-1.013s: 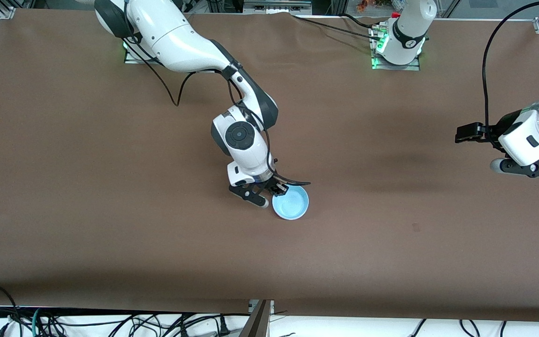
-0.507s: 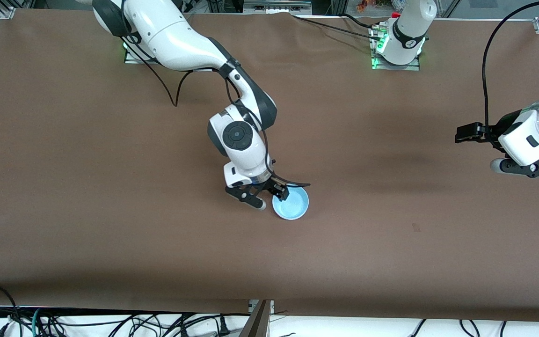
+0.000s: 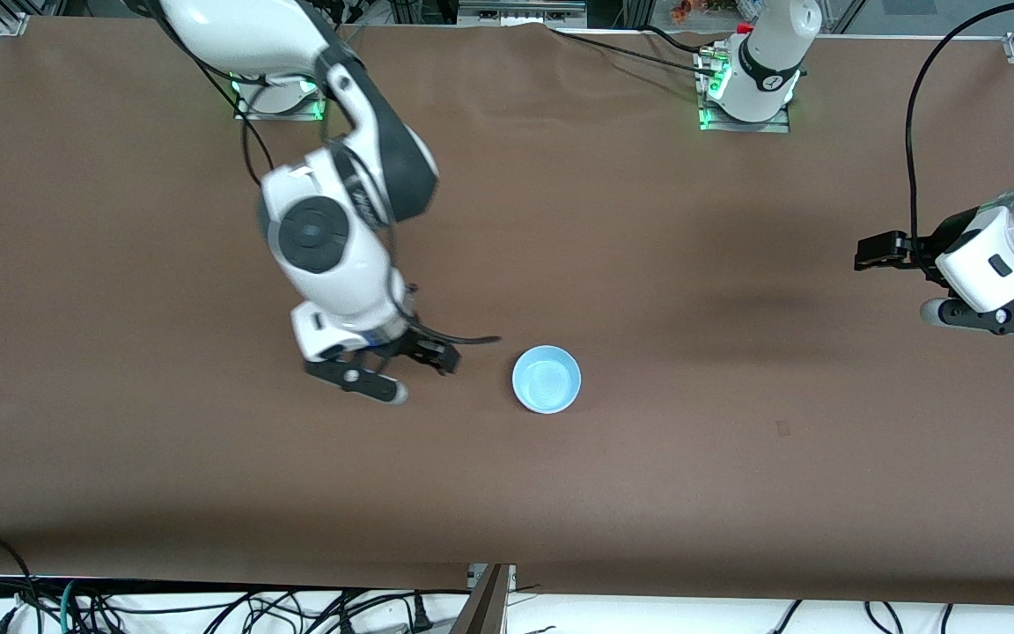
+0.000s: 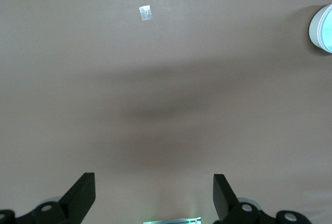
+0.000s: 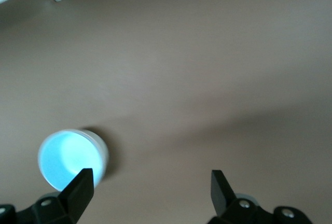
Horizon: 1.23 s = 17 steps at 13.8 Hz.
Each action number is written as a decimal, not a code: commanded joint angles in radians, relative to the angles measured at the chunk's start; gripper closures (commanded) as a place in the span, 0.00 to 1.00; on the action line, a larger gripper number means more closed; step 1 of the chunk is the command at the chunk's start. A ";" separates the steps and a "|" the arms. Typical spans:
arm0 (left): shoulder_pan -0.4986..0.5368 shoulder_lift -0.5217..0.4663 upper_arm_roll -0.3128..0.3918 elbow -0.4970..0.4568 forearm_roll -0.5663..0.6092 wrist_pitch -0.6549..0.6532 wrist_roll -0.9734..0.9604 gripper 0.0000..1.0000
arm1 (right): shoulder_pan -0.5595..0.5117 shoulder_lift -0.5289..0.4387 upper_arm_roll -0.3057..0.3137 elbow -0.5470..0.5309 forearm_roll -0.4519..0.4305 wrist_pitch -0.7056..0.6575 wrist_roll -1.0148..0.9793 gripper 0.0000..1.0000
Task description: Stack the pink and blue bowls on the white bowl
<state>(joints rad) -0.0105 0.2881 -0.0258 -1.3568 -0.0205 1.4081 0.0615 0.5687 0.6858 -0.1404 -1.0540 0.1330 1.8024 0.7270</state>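
The light blue bowl [image 3: 547,379] sits upright mid-table; from above only its blue inside shows. In the right wrist view the blue bowl [image 5: 70,159] has a whitish outer wall below its rim. Its edge also shows in the left wrist view [image 4: 324,27]. No separate pink bowl or white bowl is in view. My right gripper [image 3: 419,377] is open and empty above the table, beside the bowl toward the right arm's end; it also shows in the right wrist view [image 5: 150,190]. My left gripper [image 3: 903,280] waits open and empty at the left arm's end, over bare table [image 4: 154,193].
A small scrap of tape [image 4: 145,12] lies on the brown table, seen as a faint mark [image 3: 782,429]. The arm bases [image 3: 745,97] stand along the table edge farthest from the front camera. Cables [image 3: 208,608] hang below the near edge.
My right gripper has drawn away from the blue bowl's rim toward the right arm's end and risen. The bowl stays in place. The left arm has not moved.
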 commanded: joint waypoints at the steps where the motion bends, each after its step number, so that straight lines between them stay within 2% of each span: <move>1: -0.003 0.016 -0.005 0.028 0.016 -0.006 0.012 0.00 | -0.062 -0.098 -0.002 -0.061 0.007 -0.131 -0.176 0.00; 2: -0.003 0.016 -0.005 0.028 0.016 -0.005 0.012 0.00 | -0.067 -0.142 -0.027 -0.096 0.008 -0.150 -0.245 0.00; 5: -0.003 0.016 -0.005 0.028 0.016 -0.004 0.009 0.00 | -0.111 -0.297 -0.038 -0.239 0.000 -0.189 -0.392 0.00; 9: -0.005 0.016 -0.003 0.028 0.016 -0.004 0.009 0.00 | -0.213 -0.514 -0.019 -0.475 -0.013 -0.190 -0.532 0.00; 10: -0.005 0.016 -0.005 0.028 0.016 -0.004 0.008 0.00 | -0.252 -0.546 0.023 -0.512 -0.024 -0.186 -0.544 0.00; 12: -0.005 0.016 -0.005 0.028 0.016 -0.004 0.006 0.00 | -0.360 -0.575 0.160 -0.529 -0.094 -0.190 -0.541 0.00; 13: -0.005 0.016 -0.005 0.028 0.016 -0.004 0.006 0.00 | -0.394 -0.577 0.183 -0.531 -0.098 -0.190 -0.544 0.00; 17: -0.006 0.016 -0.005 0.028 0.016 -0.004 0.006 0.00 | -0.408 -0.572 0.174 -0.497 -0.099 -0.196 -0.581 0.00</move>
<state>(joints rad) -0.0129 0.2918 -0.0287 -1.3557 -0.0205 1.4089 0.0615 0.1871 0.1303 0.0236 -1.5453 0.0443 1.5943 0.1776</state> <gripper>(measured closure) 0.000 0.000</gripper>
